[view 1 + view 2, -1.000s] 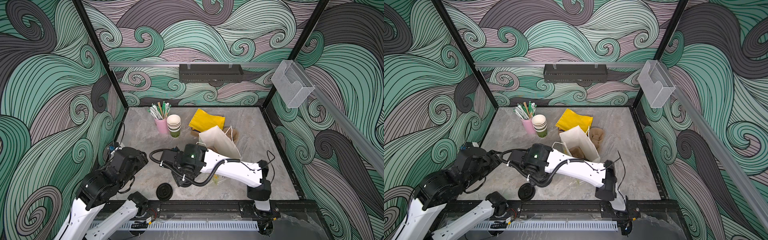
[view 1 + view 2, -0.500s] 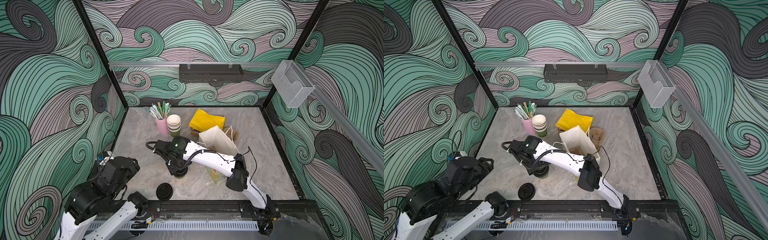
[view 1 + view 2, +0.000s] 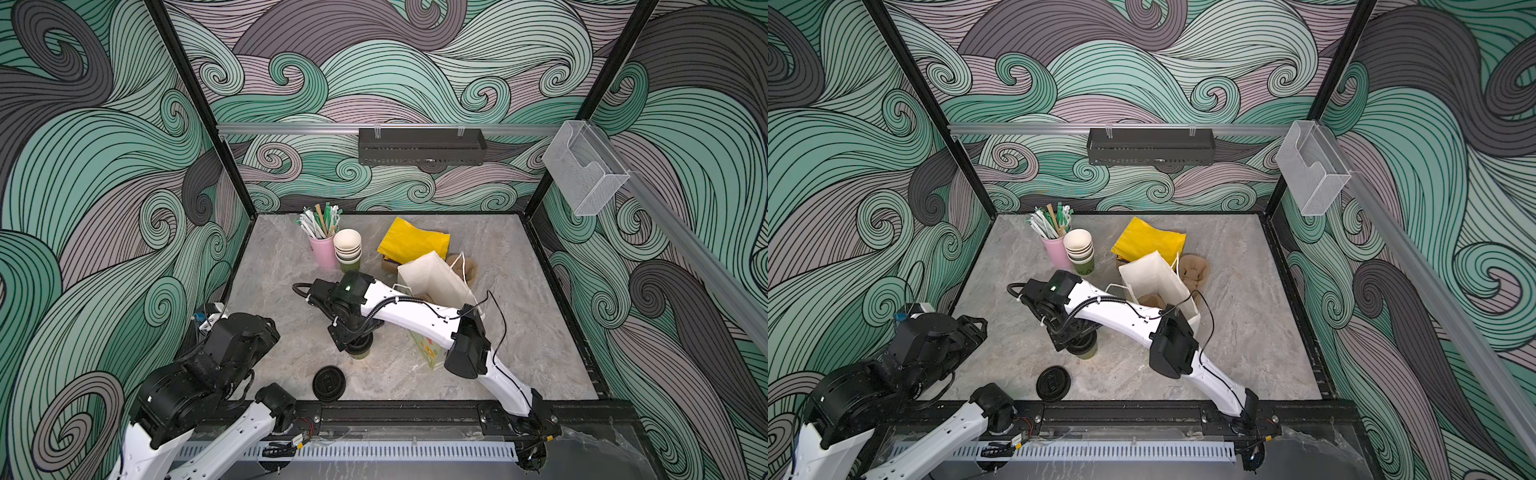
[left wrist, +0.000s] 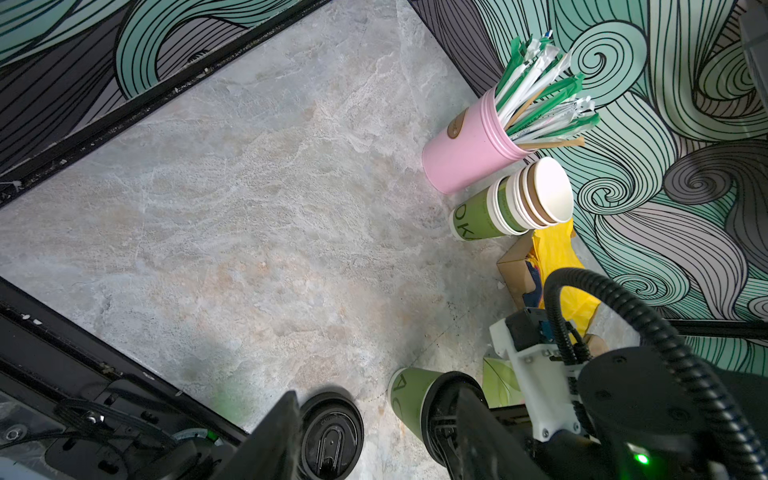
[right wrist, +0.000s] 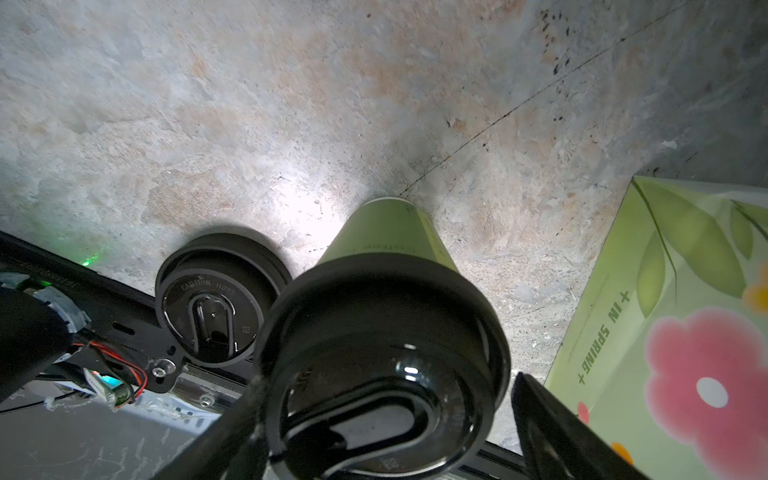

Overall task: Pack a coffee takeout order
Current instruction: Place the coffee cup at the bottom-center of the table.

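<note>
beside the paper bag, on the side toward my left arm: the lidded cup, upright on the table, with my right claw straddling its black lid from above. the claw is released. one finger stands clear of the lid's rim; the other lies so close that i cannot tell whether it touches. my left claw hangs spread and empty, well beyond the cup from the bag.

handling, as i judge it: the cup is light, with a thin paper wall that crushes easily. the lid is stiff, glossy plastic, slippery, and could pop off. take hold at the lid's rim or on the wall just beneath, with gentle pressure.

a spare lid lies flat near the cup, farther from the bag. behind the bag are yellow napkins, a cup stack and a pink straw cup.

surface: smooth, level, marbled. room: patterned walls close around it, and my right arm partly covers the bag's mouth.
</note>
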Available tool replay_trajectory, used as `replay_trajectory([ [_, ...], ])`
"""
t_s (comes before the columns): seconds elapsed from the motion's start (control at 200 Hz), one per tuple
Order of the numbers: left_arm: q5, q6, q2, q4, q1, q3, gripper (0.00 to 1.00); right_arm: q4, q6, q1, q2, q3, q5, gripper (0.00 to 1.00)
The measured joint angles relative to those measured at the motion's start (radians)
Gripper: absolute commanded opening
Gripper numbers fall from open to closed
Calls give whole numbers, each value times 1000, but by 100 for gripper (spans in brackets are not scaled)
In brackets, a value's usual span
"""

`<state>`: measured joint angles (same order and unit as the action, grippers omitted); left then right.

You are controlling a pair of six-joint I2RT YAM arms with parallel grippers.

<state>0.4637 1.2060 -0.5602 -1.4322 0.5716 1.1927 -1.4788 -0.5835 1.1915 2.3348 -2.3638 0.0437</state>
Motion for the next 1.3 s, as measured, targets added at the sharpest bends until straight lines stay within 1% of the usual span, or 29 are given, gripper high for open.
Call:
replay_trajectory([
  [0.215,0,-3,-2,3,0,0,62,3,0,1,0,-15,0,97],
  [0.36,0,-19,-19,4,0,2,62,10,-3,2,-11,-32,2,98],
  [0.48,-2,-33,-31,10,0,2,62,10,-8,4,-32,-32,2,95],
  [0.565,-5,-50,-34,19,0,3,62,9,-17,6,-41,-55,2,91],
  [0.665,-24,-100,-47,37,0,26,63,4,-28,13,-63,-98,4,86],
  [0.73,-50,-149,-70,71,0,56,63,-7,-43,21,-105,-115,11,84],
  [0.845,-125,-260,-149,151,0,123,63,-45,-95,51,-254,-97,39,80],
  [1.021,-291,-420,-328,297,0,215,64,-86,-243,84,-632,113,75,79],
  [1.116,-383,-498,-428,377,0,252,64,-113,-336,55,-816,225,112,79],
  [1.301,-529,-617,-608,512,0,324,65,-127,-503,-18,-1084,448,199,81],
])
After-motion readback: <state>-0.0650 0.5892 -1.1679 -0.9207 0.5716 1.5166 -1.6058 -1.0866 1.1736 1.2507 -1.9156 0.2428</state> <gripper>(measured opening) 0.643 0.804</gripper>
